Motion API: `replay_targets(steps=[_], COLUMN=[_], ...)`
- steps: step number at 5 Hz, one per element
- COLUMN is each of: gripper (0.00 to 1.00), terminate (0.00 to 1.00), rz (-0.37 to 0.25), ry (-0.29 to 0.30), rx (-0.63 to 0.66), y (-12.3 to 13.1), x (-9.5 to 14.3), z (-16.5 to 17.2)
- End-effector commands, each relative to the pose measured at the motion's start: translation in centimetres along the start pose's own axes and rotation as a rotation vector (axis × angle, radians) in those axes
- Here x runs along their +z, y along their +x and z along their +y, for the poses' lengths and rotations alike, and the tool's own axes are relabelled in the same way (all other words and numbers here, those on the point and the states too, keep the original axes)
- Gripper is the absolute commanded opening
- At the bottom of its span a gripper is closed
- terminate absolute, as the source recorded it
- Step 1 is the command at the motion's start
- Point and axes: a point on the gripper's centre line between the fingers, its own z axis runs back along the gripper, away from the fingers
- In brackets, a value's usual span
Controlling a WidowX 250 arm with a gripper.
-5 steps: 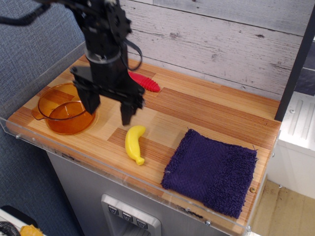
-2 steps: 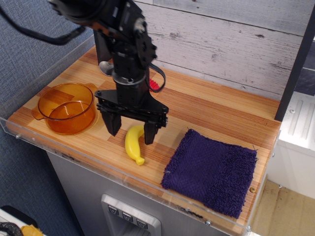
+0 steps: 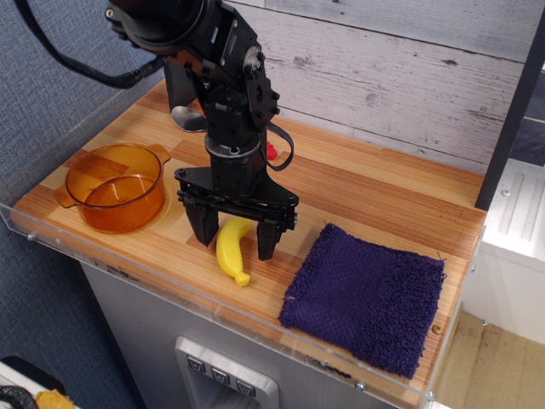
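A yellow toy banana [image 3: 232, 253] lies on the wooden counter [image 3: 366, 183] near its front edge. My black gripper [image 3: 235, 241] hangs open right over the banana's upper half, one finger on each side, fingertips close to the wood. The banana's top end is hidden behind the gripper body. An orange transparent pot [image 3: 117, 187] stands to the left of the gripper. A dark purple towel [image 3: 366, 294] lies flat to the right.
A red ridged object [image 3: 271, 151] peeks out behind the arm. A clear plastic rim [image 3: 170, 285] runs along the counter's front and left edges. A grey plank wall stands behind, and a black post [image 3: 511, 119] rises at the right.
The gripper has moved right and forward from beside the orange pot, then dropped lower, and its open fingers now straddle the banana. The banana, pot and towel have not moved.
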Motion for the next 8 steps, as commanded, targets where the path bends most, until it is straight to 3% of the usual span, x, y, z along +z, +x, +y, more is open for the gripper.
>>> replay_targets(steps=[1,4,6,7,8], gripper=[0.00,0.00,0.00,0.00,0.00], terminate=[0.00,0.00,0.00,0.00,0.00], rz=[-0.034,-0.034,-0.104,-0.156,-0.177], ry=[-0.018,-0.010,0.000,0.011,-0.017], rx=[0.009,-0.036,-0.147,-0.279,-0.441], y=[0.5,1.8,5.6,7.9,9.6], x=[0.4,2.5,4.2,4.2,3.5], z=[0.6,0.8,-1.4,-3.6,-6.0])
